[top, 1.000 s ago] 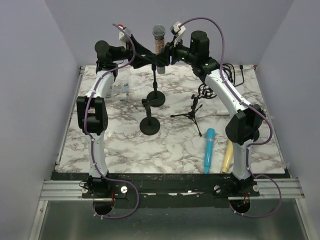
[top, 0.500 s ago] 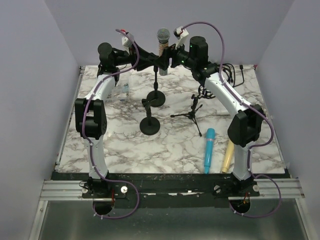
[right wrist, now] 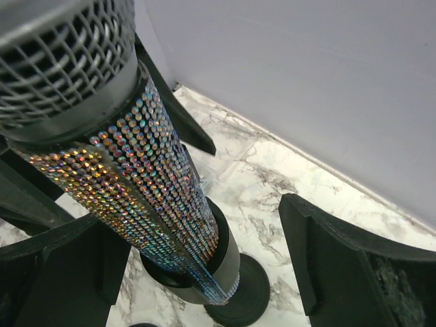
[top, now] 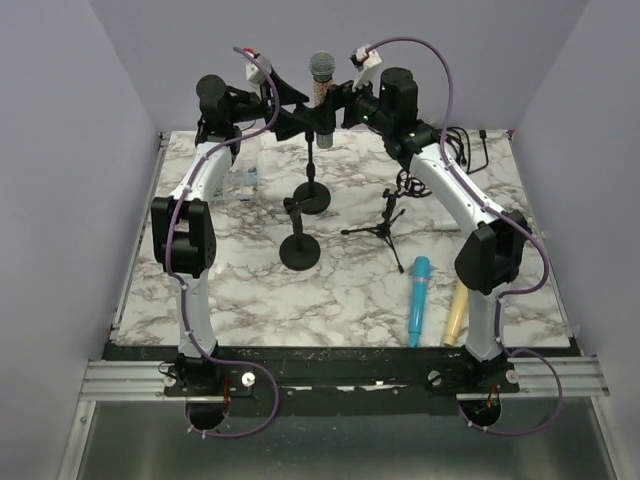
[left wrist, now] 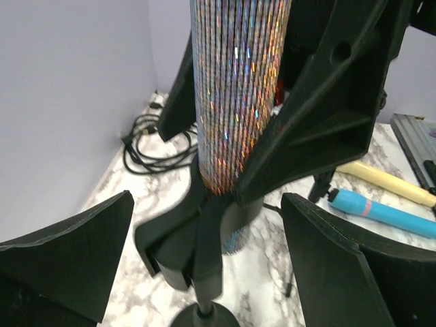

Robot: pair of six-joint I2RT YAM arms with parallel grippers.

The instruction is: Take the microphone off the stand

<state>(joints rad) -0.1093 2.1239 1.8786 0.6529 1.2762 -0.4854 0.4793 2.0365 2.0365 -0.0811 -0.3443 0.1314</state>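
At far centre of table (top: 350, 290), mic (top: 320, 85) stands upright in stand (top: 311, 165) clip. I've got left gripper (left wrist: 208, 201) wide open, fingers either side of clip, not touching. Right gripper (right wrist: 202, 216) also spread open around glitter body; one side shows a gap, other side I can't tell.

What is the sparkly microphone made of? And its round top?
The microphone looks covered in tiny shiny gems, maybe plastic or glass: neat rows of little dots flash rainbow colours. Its top looks like silvery metal wire mesh, because you can see a woven grid with holes.
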